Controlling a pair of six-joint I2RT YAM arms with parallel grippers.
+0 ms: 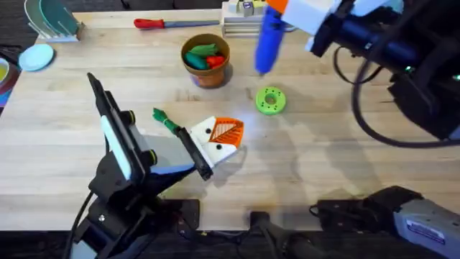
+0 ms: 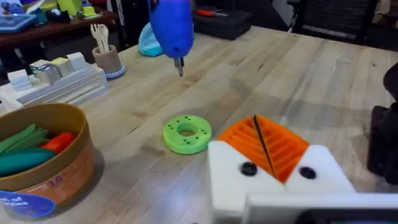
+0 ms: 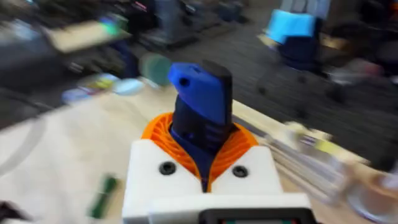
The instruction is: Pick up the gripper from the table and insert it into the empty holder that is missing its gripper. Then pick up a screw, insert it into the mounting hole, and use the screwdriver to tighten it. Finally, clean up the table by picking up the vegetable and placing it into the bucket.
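Table (image 1: 323, 165): light wood. Right gripper (image 1: 305, 14) raised over the far edge, its 2 white, orange-padded fingers clamped on the screwdriver (image 1: 268, 39), which hangs bit-down in the air above the green disc (image 1: 270, 101). Left gripper (image 1: 219, 140) low at table centre, its 2 orange pads pressed together with nothing between them. Bucket (image 1: 207, 60) stands near the far edge, beside the screwdriver, already holding green and red toy pieces. Vegetable (image 1: 165, 120) lies flat on the wood just beside the left gripper. Red-handled screwdriver (image 1: 162, 23) lies along the far edge.
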